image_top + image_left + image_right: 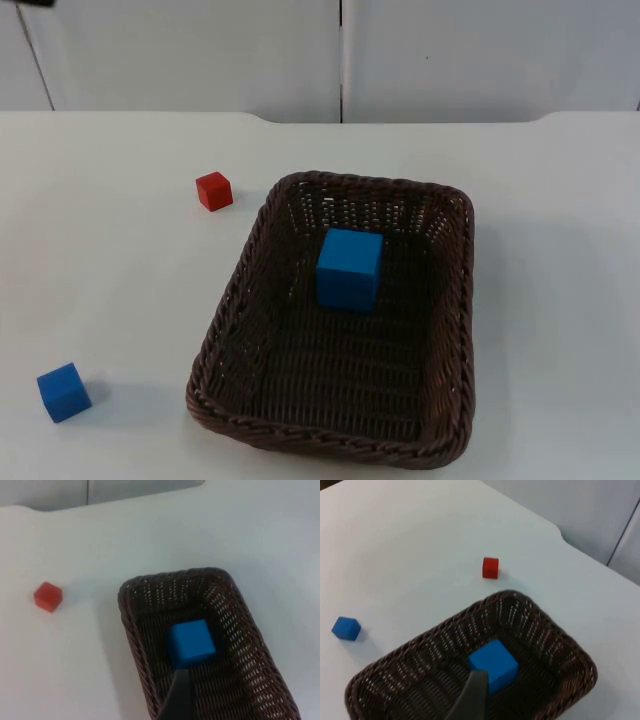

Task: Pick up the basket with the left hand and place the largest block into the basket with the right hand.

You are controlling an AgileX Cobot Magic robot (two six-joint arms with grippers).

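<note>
Judging progress: the placing part is taken as done, since the largest block already lies inside the basket and nothing is seen holding it.
Largest block: the big blue block (pixel 350 269) is seen resting on the basket floor, toward the far wall, upright and apart from the side walls; it is also seen from the left wrist (pixel 190 642) and from the right wrist (pixel 493 664).
Basket: the dark brown woven basket (pixel 225 315) is seen sitting flat on the table, so the lifting called for by the task is not shown at this moment; whether it is to be picked up or has been set down cannot be told.
Left gripper: one black fingertip (pixel 178 697) is seen above the basket's near wall, just short of the big blue block; how far the fingers are spread cannot be told, and no grasp on the rim is visible.
Right gripper: one fingertip (pixel 470 700) is seen above the basket interior, beside the block; its opening cannot be told, and nothing is seen in its hold.
Other blocks: a small blue block (pixel 64 391) is left on the table well apart from the basket, and a small red block (pixel 214 190) lies near the basket's far left corner, not touching it.
Table: the white table top (pixel 560 250) carries everything.
Remaining: little is judged to be left beyond the arms being drawn clear.
</note>
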